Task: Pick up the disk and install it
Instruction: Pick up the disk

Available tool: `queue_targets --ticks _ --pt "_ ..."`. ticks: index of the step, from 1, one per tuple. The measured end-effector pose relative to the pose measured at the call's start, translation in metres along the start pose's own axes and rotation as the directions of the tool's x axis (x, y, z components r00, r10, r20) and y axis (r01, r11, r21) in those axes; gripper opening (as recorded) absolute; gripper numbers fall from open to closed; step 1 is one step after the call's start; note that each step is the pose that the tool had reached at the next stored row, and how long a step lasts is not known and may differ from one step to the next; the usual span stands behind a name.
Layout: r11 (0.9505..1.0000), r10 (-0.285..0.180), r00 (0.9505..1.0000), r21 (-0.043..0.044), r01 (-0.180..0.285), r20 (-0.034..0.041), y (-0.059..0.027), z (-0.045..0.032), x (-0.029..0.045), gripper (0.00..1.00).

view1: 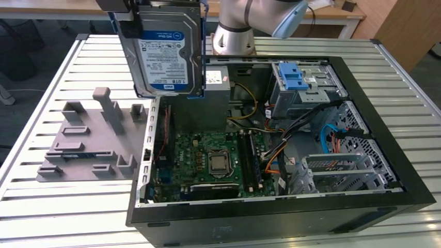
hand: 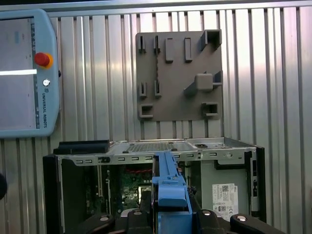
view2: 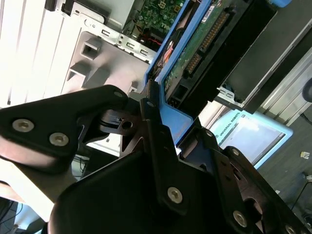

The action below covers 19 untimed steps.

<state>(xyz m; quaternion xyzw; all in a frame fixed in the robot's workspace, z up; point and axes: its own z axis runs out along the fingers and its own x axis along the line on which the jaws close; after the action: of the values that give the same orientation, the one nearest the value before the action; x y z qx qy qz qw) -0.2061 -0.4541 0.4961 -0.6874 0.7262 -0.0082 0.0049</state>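
The disk (view1: 165, 51), a silver hard drive with a white-and-blue label in a blue plastic carrier, hangs upright above the far-left corner of the open computer case (view1: 276, 206) in the exterior view. My gripper (view1: 160, 6) is shut on its upper end at the picture's top edge. In the second wrist view the black fingers (view2: 156, 141) clamp the blue carrier, and the disk's green circuit-board side (view2: 195, 53) faces the camera. In the first wrist view the carrier's blue edge (hand: 169, 187) stands between the gripper's black links, over the case opening.
Inside the case lie a motherboard (view1: 214, 160), a grey metal box (view1: 220, 88), a silver cage with a blue latch (view1: 300, 82) and another metal cage (view1: 337, 173). A grey fixture plate (view1: 90, 144) sits on the slatted table at the exterior view's left. A teach pendant (hand: 24, 78) lies nearby.
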Motion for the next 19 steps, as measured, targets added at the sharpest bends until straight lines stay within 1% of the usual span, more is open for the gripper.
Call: queue_targets --ticks 9,19 --pt "1.0 0.0 1.0 0.0001 0.0 0.0001 -0.0104 0.0002 0.0011 0.37" --pt "1.0 0.0 1.0 0.0 0.0 0.0001 -0.0273 0.0006 0.0027 0.37"
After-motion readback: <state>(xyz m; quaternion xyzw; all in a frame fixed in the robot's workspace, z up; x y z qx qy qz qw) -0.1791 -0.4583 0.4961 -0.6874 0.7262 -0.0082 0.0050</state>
